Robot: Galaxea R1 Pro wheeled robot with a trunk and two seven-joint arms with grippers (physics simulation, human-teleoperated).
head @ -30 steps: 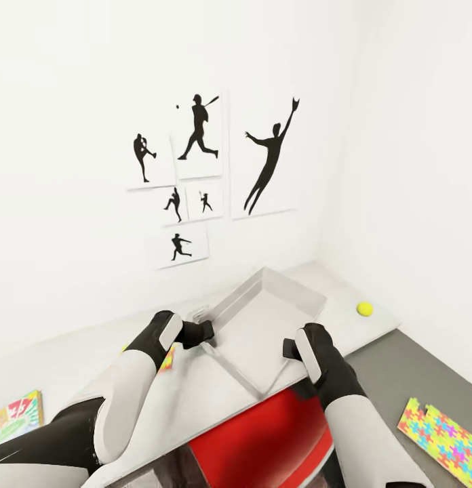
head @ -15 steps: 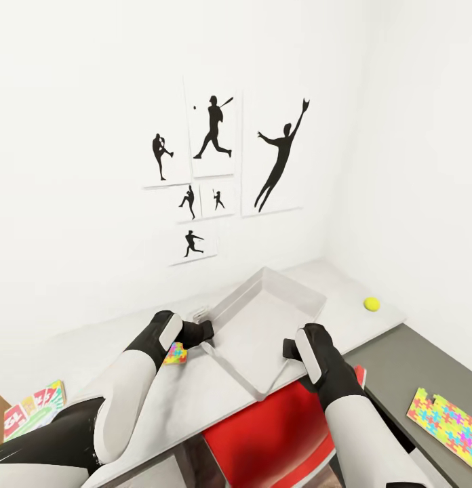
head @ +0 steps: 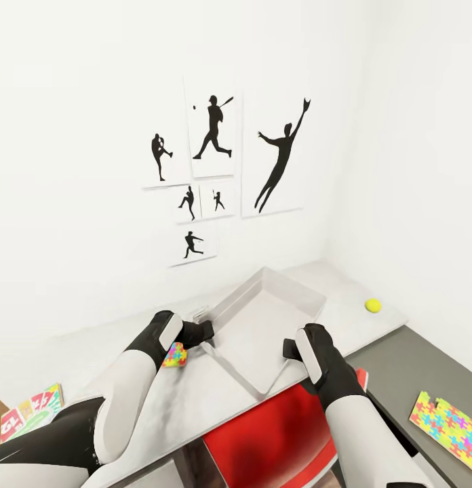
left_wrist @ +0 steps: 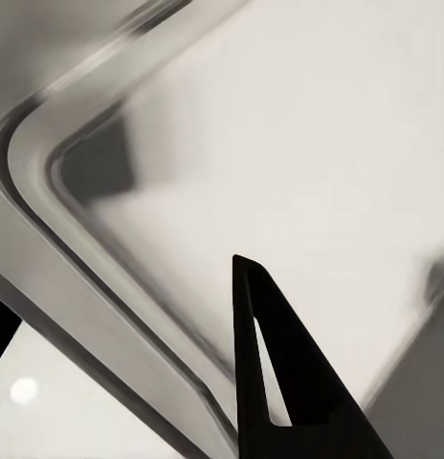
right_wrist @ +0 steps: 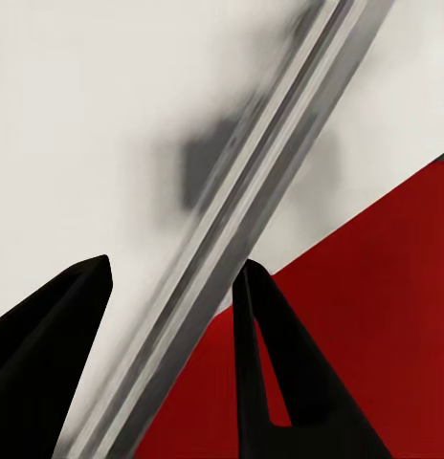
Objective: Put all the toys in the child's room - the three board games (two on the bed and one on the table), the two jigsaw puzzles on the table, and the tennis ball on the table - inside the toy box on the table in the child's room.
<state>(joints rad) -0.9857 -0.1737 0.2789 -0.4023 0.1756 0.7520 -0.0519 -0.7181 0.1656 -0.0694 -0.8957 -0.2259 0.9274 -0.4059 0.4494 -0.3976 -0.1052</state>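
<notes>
Robot holds a clear toy box (head: 266, 318) w/ both arms above a white table (head: 358, 318). Left gripper (head: 207, 330) pinches box's left rim; right gripper (head: 288, 349) straddles its right rim (right_wrist: 232, 239), fingers (right_wrist: 270, 373) either side, grip unclear. Tennis ball (head: 373, 306) sits on table, right of box. Jigsaw puzzle (head: 173, 354) peeks beneath left arm; another (head: 447, 421) lies far right. Board game (head: 29, 410) far left.

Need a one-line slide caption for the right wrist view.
Right end effector straddling the clear toy box rim, fingers either side, red chair seat below.
</notes>
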